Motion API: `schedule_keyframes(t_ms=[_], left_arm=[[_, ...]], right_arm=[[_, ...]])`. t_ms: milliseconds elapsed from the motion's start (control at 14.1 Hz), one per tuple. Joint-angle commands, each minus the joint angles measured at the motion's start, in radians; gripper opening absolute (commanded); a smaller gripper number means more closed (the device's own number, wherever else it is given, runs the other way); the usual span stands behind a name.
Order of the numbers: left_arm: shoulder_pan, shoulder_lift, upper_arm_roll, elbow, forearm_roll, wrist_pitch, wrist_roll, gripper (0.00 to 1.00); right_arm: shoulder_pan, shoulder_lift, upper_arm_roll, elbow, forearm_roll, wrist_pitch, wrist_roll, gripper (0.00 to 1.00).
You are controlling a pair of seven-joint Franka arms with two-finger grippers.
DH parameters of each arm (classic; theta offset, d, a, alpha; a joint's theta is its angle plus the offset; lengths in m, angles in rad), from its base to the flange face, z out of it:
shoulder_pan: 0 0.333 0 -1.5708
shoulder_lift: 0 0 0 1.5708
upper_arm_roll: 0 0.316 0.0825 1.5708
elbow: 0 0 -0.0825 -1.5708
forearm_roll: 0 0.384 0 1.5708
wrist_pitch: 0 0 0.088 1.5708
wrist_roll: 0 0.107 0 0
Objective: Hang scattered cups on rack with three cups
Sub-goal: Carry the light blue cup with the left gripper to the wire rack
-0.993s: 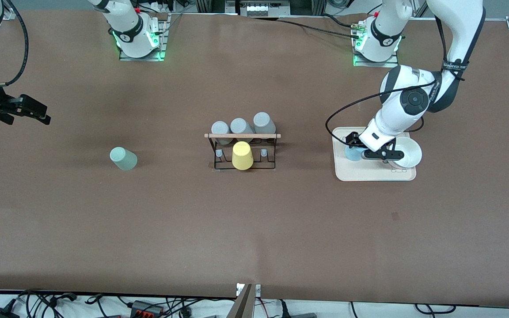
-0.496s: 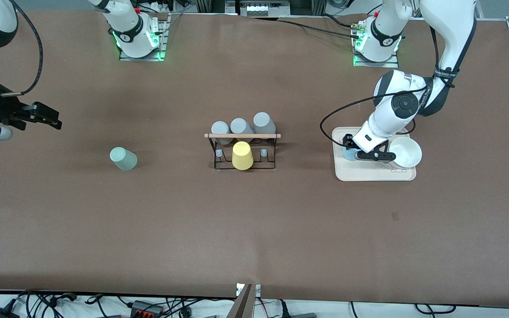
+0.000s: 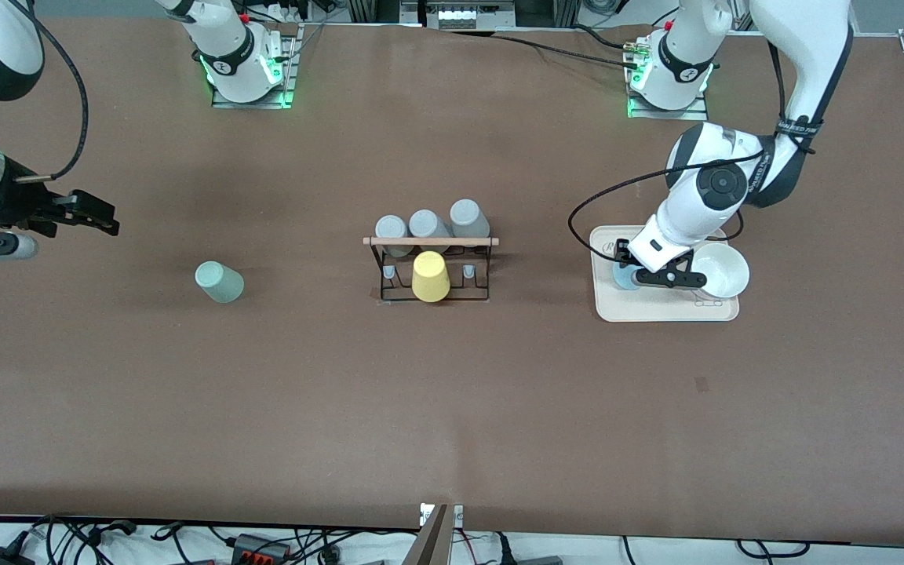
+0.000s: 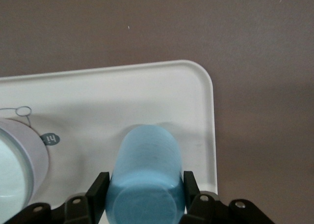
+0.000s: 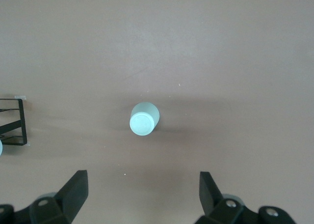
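the left gripper (image 4: 144, 204) pinches the light blue tapered cup (image 4: 145, 180) between its fingers on the beige tray (image 3: 656, 308). the right gripper (image 3: 99, 220), fingers spread, hangs over the brown bench (image 3: 452, 392) near the pale mint green cup (image 3: 219, 282), well apart from the black wire rack (image 3: 432, 267).

You have the blue cup (image 4: 145, 177) on the tray (image 3: 656, 308) at the left arm's end of the bench (image 3: 452, 408), between the left gripper (image 4: 145, 204) fingers (image 4: 98, 192), both touching it, the bowl (image 3: 721, 270) just beside. The mint cup (image 5: 143, 119) stands on the bench, well apart from the spread right gripper (image 5: 142, 192) fingers (image 5: 74, 187). The rack (image 3: 431, 267) sits mid-bench between both cups.
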Motion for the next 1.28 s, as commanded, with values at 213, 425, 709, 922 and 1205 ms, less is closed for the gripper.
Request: schedule_keyframes(t_ms=[213, 425, 709, 922, 1205], left_arm=[[-0.042, 0.021, -0.066, 0.405, 0.008, -0.345, -0.015, 0.31], [-0.183, 0.163, -0.064, 0.733, 0.008, -0.493, -0.067, 0.32], [-0.318, 0.313, -0.060, 0.989, 0.013, -0.591, -0.305, 0.31], [-0.406, 0.382, -0.043, 1.044, 0.024, -0.557, -0.420, 0.31], [-0.467, 0.428, -0.040, 1.058, 0.099, -0.539, -0.499, 0.31]], right_arm=[[0.063, 0.093, 0.000, 0.020, -0.015, 0.007, -0.002, 1.00], [0.071, 0.093, 0.000, 0.017, -0.015, 0.007, -0.002, 1.00], [0.072, 0.093, -0.002, 0.014, -0.015, 0.021, 0.039, 1.00], [0.076, 0.084, -0.002, -0.017, -0.015, 0.067, 0.070, 1.00], [0.074, 0.077, 0.000, -0.046, -0.014, 0.156, 0.073, 1.00]])
